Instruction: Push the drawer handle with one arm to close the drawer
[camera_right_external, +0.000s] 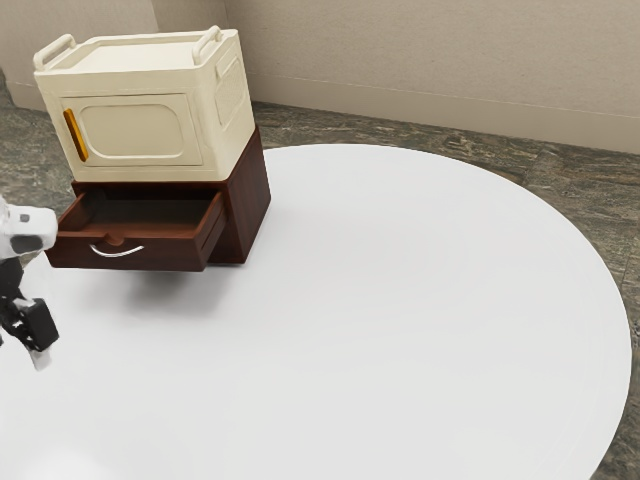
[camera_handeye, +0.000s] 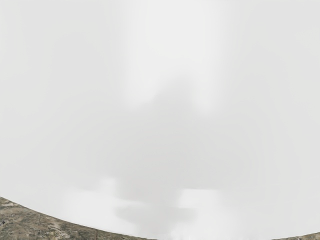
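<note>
Exterior view, and out at its left edge is the gripper (camera_right_external: 36, 325), lower in the view than the drawer (camera_right_external: 125, 256) and apart from its handle (camera_right_external: 118, 252). Whether it stands apart or together, I can't tell from here! Above it, the arm's white part (camera_right_external: 28, 228) overlaps the drawer's near corner in the view; contact, I can't call.

On to the drawer itself: it's out, it's open, handle across its front, dark bottom (camera_right_external: 148, 212) in plain sight between reddish-brown walls. Around its back end sits the cabinet (camera_right_external: 252, 200), and up top, above the drawer, the cream box (camera_right_external: 238, 110), door (camera_right_external: 135, 130) shut, orange strip (camera_right_external: 76, 135) on that door, contents hidden. To the exterior view's right of the drawer, the white table (camera_right_external: 420, 290) sweeps away to its round edge, wall (camera_right_external: 430, 60) behind.

Over to the wrist view, and here's a soft grey shadow (camera_handeye: 155, 150) on the table, bright patches around it, and stone-patterned floor (camera_handeye: 30, 222) past the curved edge!
</note>
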